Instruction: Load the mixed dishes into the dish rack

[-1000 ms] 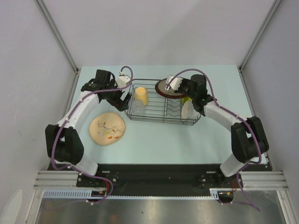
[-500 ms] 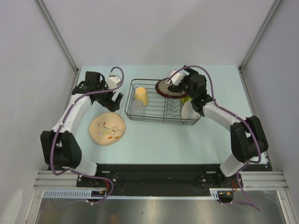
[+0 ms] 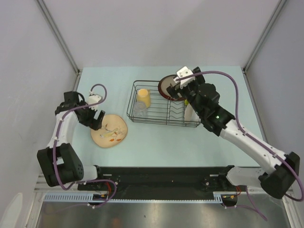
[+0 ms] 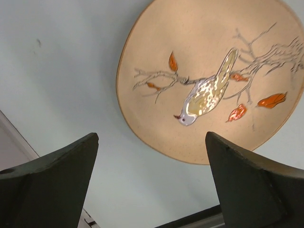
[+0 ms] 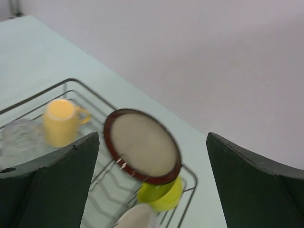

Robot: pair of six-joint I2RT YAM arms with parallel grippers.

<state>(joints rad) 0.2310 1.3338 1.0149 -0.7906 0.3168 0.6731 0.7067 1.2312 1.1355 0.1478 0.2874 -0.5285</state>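
**Five dishes sit in the rack; one plate is left on the table**

The beige floral-patterned plate (image 4: 213, 80) is seen lying flat on the pale blue-green table (image 3: 156, 142), just left of the dish rack (image 3: 161, 123). Its face is painted with a pale bird on a bare branch, and orange-red leaves are scattered round it. The left gripper (image 4: 151, 137) is held over the plate's left edge. Its jaws are spread wide and nothing is caught between them.

The rack is a black wire basket with upright loops. The pale yellow mug (image 3: 143, 98) is stood in its left end, and the clear glass (image 3: 139, 110) is set just in front of the mug. The dark-red-rimmed cream dish (image 5: 142, 145) is propped on edge at the back, tilted and slightly blurred in the right wrist view. The lime green bowl (image 5: 164, 194) is tucked below the dish's right side. The small pale saucer (image 3: 190, 113) is stood at the rack's right end.

The right gripper (image 5: 153, 137) is held above the dish, its jaws parted wide, with nothing gripped.
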